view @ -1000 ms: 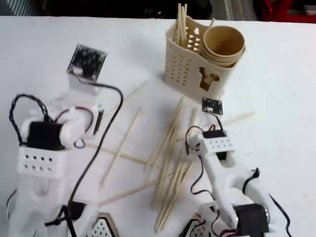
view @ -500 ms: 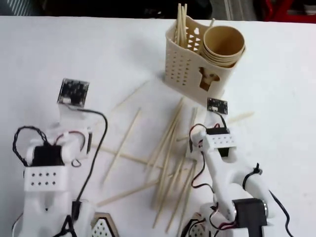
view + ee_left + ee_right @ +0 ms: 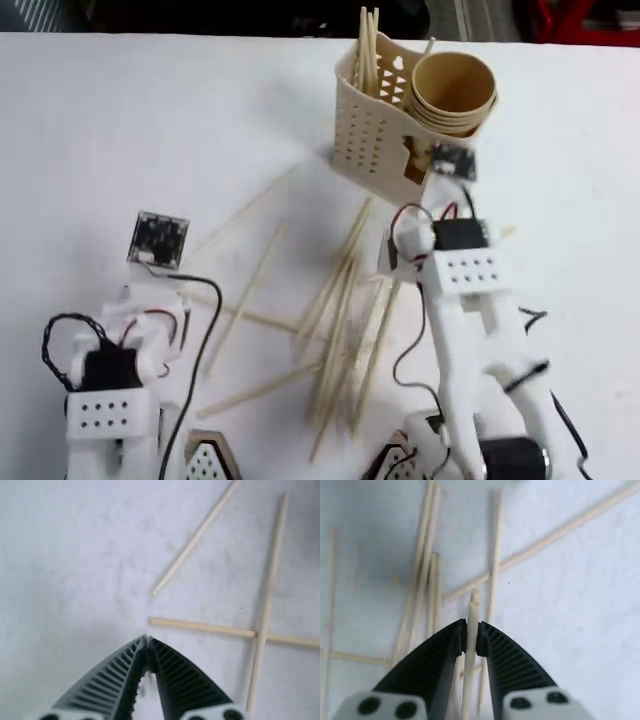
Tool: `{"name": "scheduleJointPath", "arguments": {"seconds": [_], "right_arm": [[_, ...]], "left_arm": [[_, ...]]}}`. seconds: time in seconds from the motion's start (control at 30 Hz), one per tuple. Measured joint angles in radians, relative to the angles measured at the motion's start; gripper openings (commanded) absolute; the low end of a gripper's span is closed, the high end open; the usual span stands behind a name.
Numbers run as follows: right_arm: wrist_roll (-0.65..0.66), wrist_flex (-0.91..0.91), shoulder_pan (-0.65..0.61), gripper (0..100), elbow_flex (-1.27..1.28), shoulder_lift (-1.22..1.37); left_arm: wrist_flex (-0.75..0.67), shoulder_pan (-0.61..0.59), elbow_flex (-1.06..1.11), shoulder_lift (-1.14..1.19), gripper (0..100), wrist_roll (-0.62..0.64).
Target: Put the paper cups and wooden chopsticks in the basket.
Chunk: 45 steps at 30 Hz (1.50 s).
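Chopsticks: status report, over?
Both shut: right gripper on one chopstick, left gripper empty. The paper cups sit in the basket; loose chopsticks litter the table. Nothing over the basket.

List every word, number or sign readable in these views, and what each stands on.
None can be read.
The basket bears only cut-out shapes, no letters.
The paper cups and wooden chopsticks are plain.
The dark square board on an arm's wrist shows only blurred specks.

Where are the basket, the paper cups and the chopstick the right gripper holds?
basket point(image 3: 372, 140), high view, perforated front wall.
paper cups point(image 3: 455, 82), high view, inside of top cup.
held chopstick point(image 3: 473, 605), right wrist view, shaft near free end.
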Motion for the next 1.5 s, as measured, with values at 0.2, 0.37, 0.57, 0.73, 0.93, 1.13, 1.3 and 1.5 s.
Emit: {"name": "scheduleJointPath", "arguments": {"seconds": [0.2, 0.37, 0.57, 0.73, 0.93, 1.13, 1.3, 1.5], "right_arm": [[0.000, 0.087, -0.002, 1.7, -0.183, -0.152], [0.000, 0.092, 0.002, 1.6, -0.374, -0.183], [0.000, -0.025, 0.002, 1.6, -0.578, -0.183], [0.000, -0.241, 0.000, 1.6, -0.617, -0.184], [0.000, -0.512, -0.002, 1.6, -0.623, -0.141], [0.003, -0.726, 0.000, 1.6, -0.626, 0.015], [0.063, -0.833, 0.000, 1.7, -0.626, 0.101], [0.098, -0.916, 0.041, 1.7, -0.626, 0.110]], "left_arm": [[0.000, 0.000, 0.072, -0.129, 3, -0.034], [0.000, 0.000, 0.098, -0.195, 3, -0.040], [0.000, 0.000, 0.101, -0.204, 3, -0.043], [0.000, 0.000, 0.101, -0.204, 3, -0.043], [0.000, 0.000, 0.117, -0.210, 3, -0.043], [0.000, 0.000, 0.117, -0.210, 3, -0.043], [0.000, 0.000, 0.117, -0.210, 3, -0.043], [0.000, 0.000, 0.117, -0.210, 3, -0.043]]}}
